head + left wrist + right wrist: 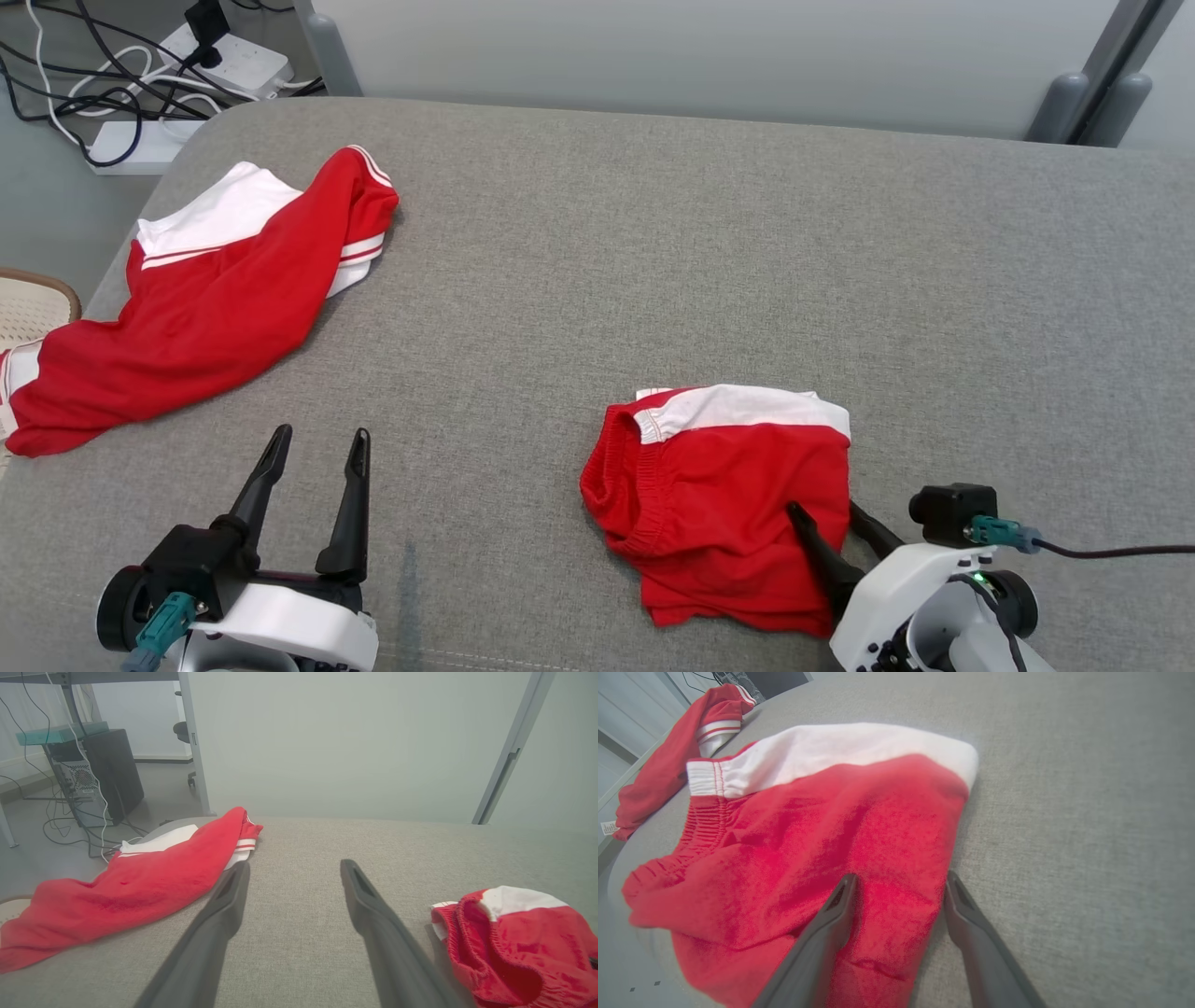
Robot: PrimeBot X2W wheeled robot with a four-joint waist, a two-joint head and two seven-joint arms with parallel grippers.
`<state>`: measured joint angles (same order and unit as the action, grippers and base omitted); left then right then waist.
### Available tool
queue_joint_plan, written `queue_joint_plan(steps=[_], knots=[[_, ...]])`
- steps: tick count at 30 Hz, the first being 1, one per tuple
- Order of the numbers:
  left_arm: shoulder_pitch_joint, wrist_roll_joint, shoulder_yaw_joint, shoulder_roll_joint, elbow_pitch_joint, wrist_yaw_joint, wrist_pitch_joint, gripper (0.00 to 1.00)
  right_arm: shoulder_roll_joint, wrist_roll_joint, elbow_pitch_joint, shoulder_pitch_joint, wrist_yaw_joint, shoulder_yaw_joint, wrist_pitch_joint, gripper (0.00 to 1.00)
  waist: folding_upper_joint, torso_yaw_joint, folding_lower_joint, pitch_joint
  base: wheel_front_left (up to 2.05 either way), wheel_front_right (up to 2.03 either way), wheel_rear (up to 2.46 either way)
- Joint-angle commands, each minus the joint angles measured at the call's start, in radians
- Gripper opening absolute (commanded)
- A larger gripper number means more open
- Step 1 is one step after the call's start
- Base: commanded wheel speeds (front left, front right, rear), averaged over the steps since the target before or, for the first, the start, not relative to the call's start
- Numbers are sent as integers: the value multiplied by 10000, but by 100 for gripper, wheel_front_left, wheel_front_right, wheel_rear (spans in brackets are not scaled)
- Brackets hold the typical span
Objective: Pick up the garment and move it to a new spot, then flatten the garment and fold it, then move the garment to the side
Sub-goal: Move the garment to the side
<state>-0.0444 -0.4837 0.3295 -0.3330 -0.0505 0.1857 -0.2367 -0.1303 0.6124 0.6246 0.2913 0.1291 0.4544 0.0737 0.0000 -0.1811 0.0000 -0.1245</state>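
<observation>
Grey fabric-covered worktop (653, 233), two pieces on it.

Biggest: crumpled red-and-white striped garment (196, 317) at 9 o'clock, reaching the worktop's edge. Not flattened, not folded.

Smaller: folded red shorts with white panel (719, 495) at 5 o'clock, well apart from the first. Compact doubled packet, elastic waistband toward 9 o'clock, white band along the 12 o'clock edge.

Progress, as a judgement:
- Taking the shorts as the piece in hand, since the right pincer is on them.
- Pick-up, relocation, flattening and folding: judged done. Layers stacked, outline roughly square, minor wrinkles at the 6 o'clock hem.
- Left to do: final shift to the side. Probably setting up for that grab now.
- Striped garment possibly next in line, can't confirm.

Right pincer (823, 510) at 5 o'clock: spread wide, not clamped, holding nothing. From the wrist camera, right pincer (901, 877) straddling the packet's 4 o'clock corner. Red cloth between the fingers, one finger over the cloth, the other right at its edge. Touching or just above the fabric: can't tell. No cloth lifted or bunched.

Left pincer (320, 434) at 7 o'clock: spread fully, empty, over bare worktop between the two pieces, touching neither.
</observation>
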Motion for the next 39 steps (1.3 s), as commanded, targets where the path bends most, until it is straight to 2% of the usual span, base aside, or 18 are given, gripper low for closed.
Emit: queue_joint_plan(steps=[1,10,20,29,39], knots=[[-310,13,-358,-232,246,18,17,100,47,171,-102,314,16,307,118,0,0,-17,0,-12,0,0,0],[-294,-61,-285,-220,270,22,71,100,-144,653,314,782,16,1031,496,0,0,115,0,-66,0,0,0],[-501,-108,-91,-287,368,-197,190,100,-601,895,307,894,16,1252,1013,0,0,929,0,-185,0,0,0],[-924,39,142,-477,479,-376,429,100,-946,930,41,825,16,1046,1392,0,0,2646,0,-491,0,0,0],[-1216,258,100,-845,735,-196,788,100,-942,982,53,1060,16,1021,1588,0,0,4548,0,-797,0,0,0]])
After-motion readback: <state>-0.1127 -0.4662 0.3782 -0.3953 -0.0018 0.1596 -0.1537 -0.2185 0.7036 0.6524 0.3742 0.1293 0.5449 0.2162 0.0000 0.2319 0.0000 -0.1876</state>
